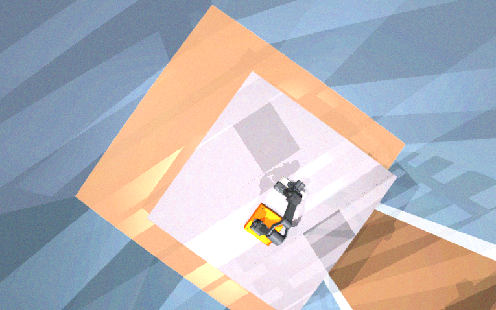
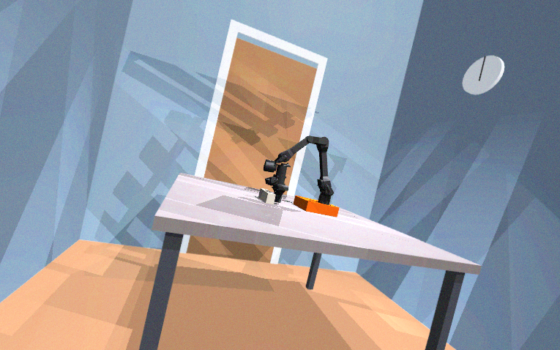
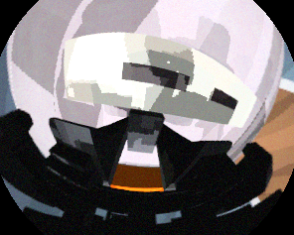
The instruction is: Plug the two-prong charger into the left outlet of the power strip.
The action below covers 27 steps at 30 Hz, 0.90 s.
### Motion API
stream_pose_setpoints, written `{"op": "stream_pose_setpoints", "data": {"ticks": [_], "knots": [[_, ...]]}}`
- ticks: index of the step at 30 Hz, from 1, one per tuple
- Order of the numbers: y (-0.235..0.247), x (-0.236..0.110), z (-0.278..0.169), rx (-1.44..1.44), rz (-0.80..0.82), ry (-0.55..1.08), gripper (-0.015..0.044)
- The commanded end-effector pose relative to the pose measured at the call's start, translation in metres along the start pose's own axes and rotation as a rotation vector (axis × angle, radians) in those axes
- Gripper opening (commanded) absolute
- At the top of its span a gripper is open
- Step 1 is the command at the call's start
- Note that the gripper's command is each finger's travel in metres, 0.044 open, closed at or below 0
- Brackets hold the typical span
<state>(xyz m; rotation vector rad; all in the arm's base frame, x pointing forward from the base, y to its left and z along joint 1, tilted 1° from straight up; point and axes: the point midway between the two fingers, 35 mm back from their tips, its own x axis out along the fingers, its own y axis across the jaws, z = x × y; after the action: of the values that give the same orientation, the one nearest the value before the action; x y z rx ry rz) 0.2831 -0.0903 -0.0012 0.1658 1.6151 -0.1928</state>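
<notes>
1. Seen from the wrist, the gripper (image 3: 143, 152) covers the lower half of the charger (image 3: 143, 130); its prongs cannot be made out against the power strip (image 3: 148, 79).
2. In the top view, the arm hides all but a pale corner of the power strip (image 1: 283, 179).
3. In the exterior view, the charger is too small to pick out, and the strip's (image 2: 267, 195) outlets are unreadable.

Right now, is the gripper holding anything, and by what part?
Yes. The gripper is shut on the charger, gripping its body from both sides, just in front of the power strip. Its prongs are not visible.
</notes>
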Motion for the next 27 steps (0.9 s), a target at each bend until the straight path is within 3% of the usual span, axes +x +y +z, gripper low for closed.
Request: {"op": "stream_pose_setpoints", "data": {"ticks": [1,27], "knots": [[0.001,-0.001,0.004,0.003,0.004,-0.007,0.0000],[0.001,-0.002,0.014,0.003,0.004,-0.008,0.0000]]}}
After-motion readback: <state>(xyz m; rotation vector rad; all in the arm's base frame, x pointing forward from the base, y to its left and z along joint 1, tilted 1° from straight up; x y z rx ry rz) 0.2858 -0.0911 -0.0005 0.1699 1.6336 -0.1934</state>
